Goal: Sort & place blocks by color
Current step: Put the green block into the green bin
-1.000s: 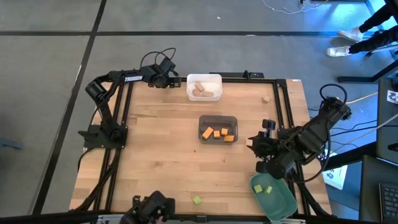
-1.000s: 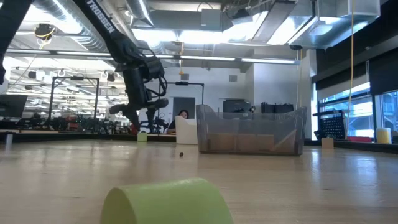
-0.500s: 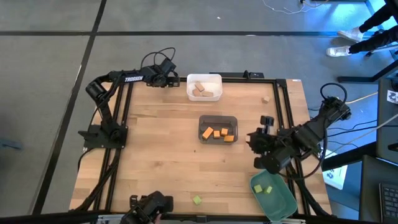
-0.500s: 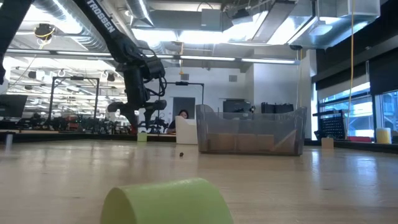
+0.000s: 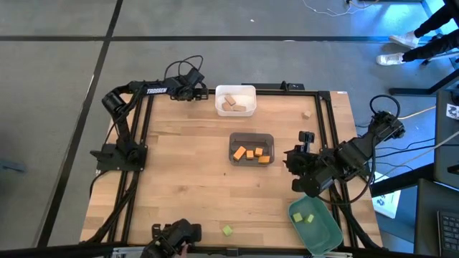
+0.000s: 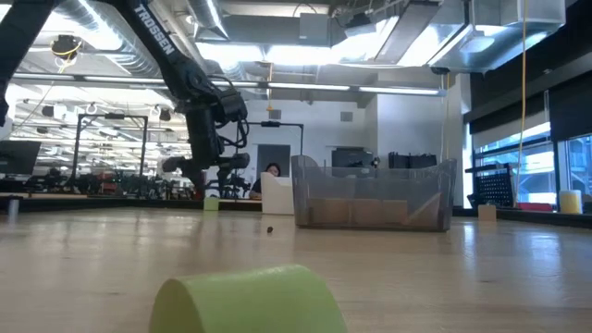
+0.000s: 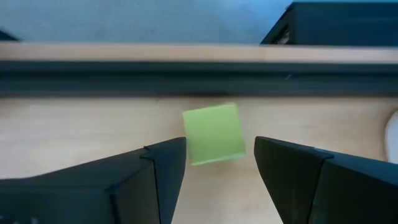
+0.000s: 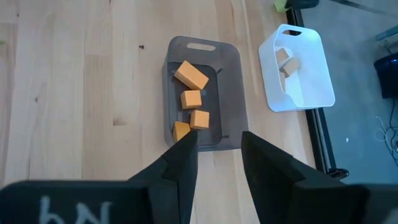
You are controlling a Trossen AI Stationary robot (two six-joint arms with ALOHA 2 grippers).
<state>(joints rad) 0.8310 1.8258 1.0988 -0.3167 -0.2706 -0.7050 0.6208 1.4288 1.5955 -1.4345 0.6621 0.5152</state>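
- Left claw [image 7: 214,168], spread, hovers over a light green block [image 7: 213,133] at the counter's far-left edge; closing off-centre could flick it off the counter [image 5: 186,165].
- Right claw [image 8: 217,149], spread and empty, hangs near the dark grey bin [image 8: 202,93].

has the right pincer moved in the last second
Yes. In the high view the right pincer has drawn away from the green bin, toward the dark grey bin of orange blocks.

Orange blocks [image 5: 251,153] in grey bin [image 5: 251,137]; green bin [image 5: 330,231].
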